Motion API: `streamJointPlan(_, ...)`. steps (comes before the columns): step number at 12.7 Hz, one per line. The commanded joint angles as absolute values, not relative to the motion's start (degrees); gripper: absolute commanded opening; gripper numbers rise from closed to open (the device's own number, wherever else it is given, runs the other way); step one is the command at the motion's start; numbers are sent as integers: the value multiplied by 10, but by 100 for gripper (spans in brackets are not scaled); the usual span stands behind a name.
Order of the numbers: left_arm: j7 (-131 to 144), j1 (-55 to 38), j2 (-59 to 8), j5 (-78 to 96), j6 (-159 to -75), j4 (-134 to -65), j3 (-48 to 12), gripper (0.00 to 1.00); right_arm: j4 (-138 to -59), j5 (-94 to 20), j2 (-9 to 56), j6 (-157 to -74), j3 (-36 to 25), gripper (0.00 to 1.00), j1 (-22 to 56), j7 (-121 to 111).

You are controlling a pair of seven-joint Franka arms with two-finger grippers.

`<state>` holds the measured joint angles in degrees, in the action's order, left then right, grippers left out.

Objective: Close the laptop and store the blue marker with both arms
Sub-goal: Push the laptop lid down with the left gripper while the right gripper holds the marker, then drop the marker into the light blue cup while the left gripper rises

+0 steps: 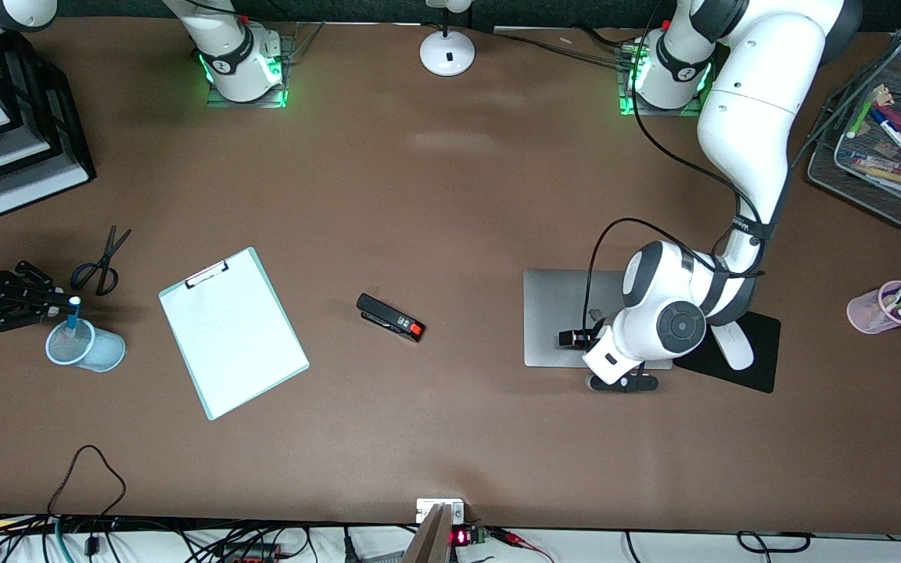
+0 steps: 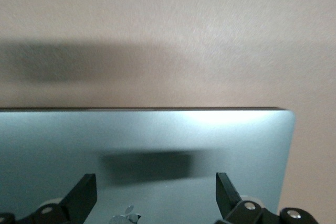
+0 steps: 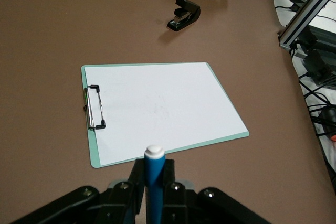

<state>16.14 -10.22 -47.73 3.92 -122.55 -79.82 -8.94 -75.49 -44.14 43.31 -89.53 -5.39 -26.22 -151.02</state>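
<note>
Right tool point(image 1: 67, 301) clamped tight on blue marker point(image 1: 73, 314), held upright, whitish tip up, lower end down inside mesh cup point(image 1: 87, 346) at right arm's end of counter point(image 1: 450, 195), beside scissors point(image 1: 101, 262) and clipboard point(image 1: 232, 331). Left tool point(image 1: 624, 383) spread wide over laptop point(image 1: 556, 317), both fingers point(image 2: 84, 199) apart above the lid, gripping nothing. Laptop shut flat on counter toward left arm's end, silver-grey lid up, logo visible, beside black mouse pad point(image 1: 759, 352). Stapler point(image 1: 390, 317) between clipboard and laptop.
</note>
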Motion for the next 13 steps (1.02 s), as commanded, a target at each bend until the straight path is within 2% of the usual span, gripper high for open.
streamJointPlan(1, 153, -98, -438, 46, -1183, -795, -88, 100, -737, -468, 457, -896, -45, 10, -272, -1536)
streamJointPlan(7, 152, -98, -310, -33, -1022, -795, -66, 100, -723, -490, 473, -904, -47, 10, -274, -1555)
streamJointPlan(8, 151, -98, -290, -54, -995, -795, -66, 100, -723, -490, 475, -903, -48, 14, -275, -1554)
streamJointPlan(9, 150, -98, -270, -60, -970, -795, -66, 100, -723, -490, 475, -903, -48, 68, -278, -1546)
streamJointPlan(10, 150, -98, -252, -60, -950, -795, -66, 100, -726, -491, 475, -902, -49, 100, -280, -1544)
streamJointPlan(13, 143, -58, -191, -60, -923, -797, -69, 100, -728, -490, 475, -903, -50, 100, -286, -1500)
